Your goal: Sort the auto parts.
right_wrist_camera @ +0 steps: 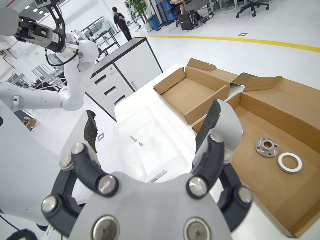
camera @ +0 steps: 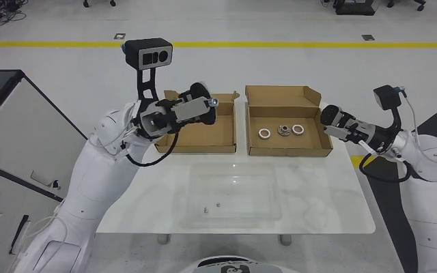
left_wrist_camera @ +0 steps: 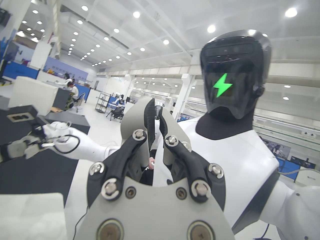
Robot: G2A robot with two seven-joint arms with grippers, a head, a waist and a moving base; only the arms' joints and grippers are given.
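My left jaws: narrow, pinching one bolt, raised over the empty box, probably its destination. My right jaws: wide, unloaded, beside the flange box.

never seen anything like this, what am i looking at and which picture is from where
This is a two-armed robot at a white table. The top view looks down from above its arms; the other two come from cameras on its wrists, each showing that arm's gripper up close. On the table are a clear plastic tray with two small metal bolts, a brown cardboard box, and a second cardboard box holding two silver metal rings and a flanged metal hub. The left gripper, raised, is shut on a small threaded metal part. The right gripper is open, holding nothing.
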